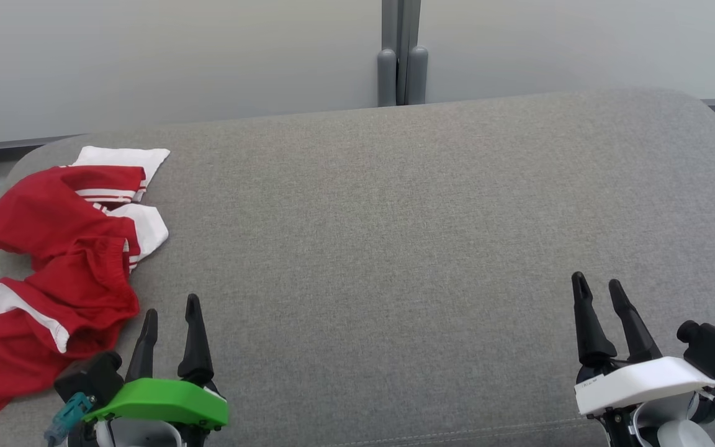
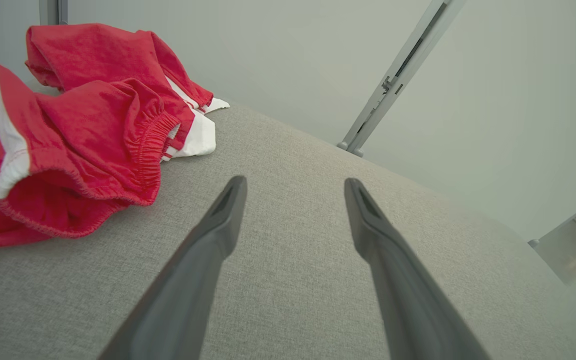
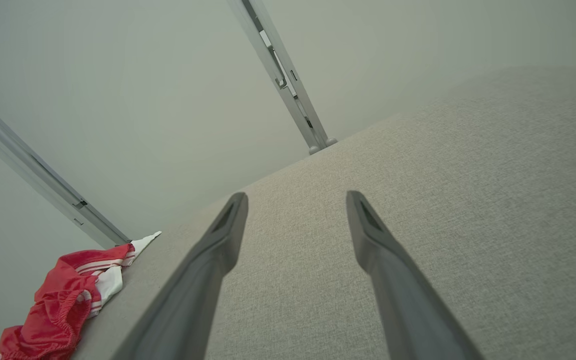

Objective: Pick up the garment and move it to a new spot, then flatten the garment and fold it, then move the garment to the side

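Though it's crumpled, seemingly one garment (image 1: 66,273).

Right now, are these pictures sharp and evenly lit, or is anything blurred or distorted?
Head view: soft even light, no glare; the garment looks sharp. Left wrist view: wide-angle stretch makes the open left gripper loom large, and the wall rail slants. Right wrist view: the grey padded surface fades hazy toward its far edge beyond the open right gripper.

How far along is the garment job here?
Nothing looks done: the red-and-white garment lies crumpled far left on the grey surface. Nothing is in hand; the left pincer and right pincer are open and empty. Pickup, moving, flattening, folding and setting aside all remain.
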You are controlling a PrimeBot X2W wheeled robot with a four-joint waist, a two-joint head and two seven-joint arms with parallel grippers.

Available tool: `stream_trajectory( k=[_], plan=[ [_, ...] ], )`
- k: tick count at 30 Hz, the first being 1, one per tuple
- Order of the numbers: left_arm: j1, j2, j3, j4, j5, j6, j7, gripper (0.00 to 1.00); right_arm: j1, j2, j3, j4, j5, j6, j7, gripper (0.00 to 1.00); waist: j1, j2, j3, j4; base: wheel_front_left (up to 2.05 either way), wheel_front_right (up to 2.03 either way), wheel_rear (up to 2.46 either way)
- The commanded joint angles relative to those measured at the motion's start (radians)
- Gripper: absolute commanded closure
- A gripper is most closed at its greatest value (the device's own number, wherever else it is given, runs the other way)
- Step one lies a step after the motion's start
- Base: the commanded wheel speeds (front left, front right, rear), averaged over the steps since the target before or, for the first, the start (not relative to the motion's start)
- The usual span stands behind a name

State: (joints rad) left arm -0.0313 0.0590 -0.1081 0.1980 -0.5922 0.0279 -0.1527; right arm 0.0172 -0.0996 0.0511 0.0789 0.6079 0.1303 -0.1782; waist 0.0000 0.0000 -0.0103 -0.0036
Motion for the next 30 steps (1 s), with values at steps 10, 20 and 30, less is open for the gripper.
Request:
stream_trajectory(
  k=[10,20,30],
  plan=[
    [0.010,0.001,-0.005,0.014,0.094,0.007,-0.031,0.00,-0.014,0.010,0.006,0.013,-0.132,0.000,-0.025,0.00,0.0000,0.0000,-0.011,0.001,0.00,0.00,0.00],
    [0.015,-0.001,-0.009,0.028,0.185,0.018,-0.054,0.00,-0.014,0.021,0.005,0.013,-0.250,0.000,-0.042,0.00,0.0000,0.0000,-0.017,0.002,0.00,0.00,0.00],
    [0.018,-0.002,-0.014,0.047,0.251,0.024,-0.070,0.00,-0.014,0.030,0.006,0.016,-0.341,0.001,-0.055,0.00,0.0000,0.0000,-0.021,0.001,0.00,0.00,0.00]
  ],
)
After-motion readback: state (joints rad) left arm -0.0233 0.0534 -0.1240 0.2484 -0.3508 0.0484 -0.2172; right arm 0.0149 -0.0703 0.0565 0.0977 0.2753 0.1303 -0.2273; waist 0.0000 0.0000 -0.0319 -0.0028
